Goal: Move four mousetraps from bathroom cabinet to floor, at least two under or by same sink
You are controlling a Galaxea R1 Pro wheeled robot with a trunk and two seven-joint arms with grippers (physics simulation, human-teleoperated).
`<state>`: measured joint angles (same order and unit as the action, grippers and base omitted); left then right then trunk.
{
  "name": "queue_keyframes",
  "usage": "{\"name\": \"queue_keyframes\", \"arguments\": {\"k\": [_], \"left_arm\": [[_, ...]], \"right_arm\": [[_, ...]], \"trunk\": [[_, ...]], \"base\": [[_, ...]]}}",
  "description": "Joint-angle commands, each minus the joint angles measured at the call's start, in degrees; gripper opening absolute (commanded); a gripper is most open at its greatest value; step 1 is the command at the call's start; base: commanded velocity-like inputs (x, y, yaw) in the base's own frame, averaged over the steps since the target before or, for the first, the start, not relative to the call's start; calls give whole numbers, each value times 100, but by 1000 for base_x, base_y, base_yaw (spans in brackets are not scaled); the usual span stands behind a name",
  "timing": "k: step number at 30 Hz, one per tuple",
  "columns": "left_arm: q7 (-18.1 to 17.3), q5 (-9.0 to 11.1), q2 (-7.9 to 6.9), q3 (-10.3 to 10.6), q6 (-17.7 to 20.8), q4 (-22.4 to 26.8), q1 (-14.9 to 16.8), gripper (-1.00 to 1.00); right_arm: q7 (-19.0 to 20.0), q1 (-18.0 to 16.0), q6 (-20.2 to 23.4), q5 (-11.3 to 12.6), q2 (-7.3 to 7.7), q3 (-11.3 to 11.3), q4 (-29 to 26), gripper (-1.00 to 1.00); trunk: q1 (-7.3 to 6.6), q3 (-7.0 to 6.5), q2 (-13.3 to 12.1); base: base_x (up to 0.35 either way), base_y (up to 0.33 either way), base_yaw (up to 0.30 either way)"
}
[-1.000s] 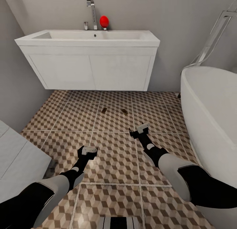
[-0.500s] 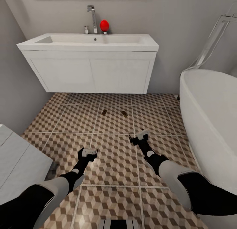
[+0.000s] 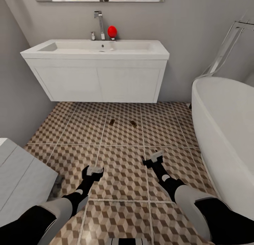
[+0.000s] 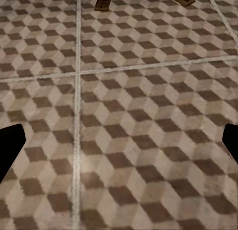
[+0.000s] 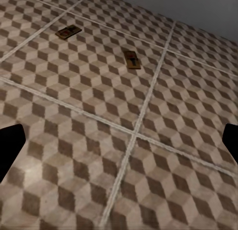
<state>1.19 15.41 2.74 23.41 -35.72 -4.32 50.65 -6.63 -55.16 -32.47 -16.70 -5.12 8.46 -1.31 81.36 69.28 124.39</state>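
Two mousetraps lie flat on the bathroom floor, well ahead of both wide-open, empty grippers, near the sink, long axes angled toward each other.

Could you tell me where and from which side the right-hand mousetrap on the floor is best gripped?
Probably from straight above, pinching the long edges of the mousetrap: it lies flat on the floor, so only its thin wooden sides offer purchase, and the spring parts on top are best avoided.
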Motion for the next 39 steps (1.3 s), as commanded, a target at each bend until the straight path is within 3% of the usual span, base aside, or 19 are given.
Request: {"name": "queue_keyframes", "arguments": {"k": [1, 7, 16, 39], "left_arm": [[12, 31, -10, 50, -36, -24, -14, 100], [12, 32, -118, 50, -38, -25, -185, 100], [12, 33, -132, 50, -40, -25, -269, 100], [12, 33, -108, 50, -23, -25, -285, 100]], "right_arm": [[-61, 14, -34, -30, 2, 44, 8, 100], [-73, 230, -183, -29, 115, 42, 8, 100], [-75, 465, -294, -14, 368, 42, 5, 100], [-76, 480, -316, -9, 399, 42, -1, 100]], "trunk": [[-23, -15, -40], [-155, -123, -280], [-353, -284, -641], [-858, -697, -1564]], "base": [[0, 0, 0], [0, 0, 0], [0, 0, 0], [0, 0, 0]]}}
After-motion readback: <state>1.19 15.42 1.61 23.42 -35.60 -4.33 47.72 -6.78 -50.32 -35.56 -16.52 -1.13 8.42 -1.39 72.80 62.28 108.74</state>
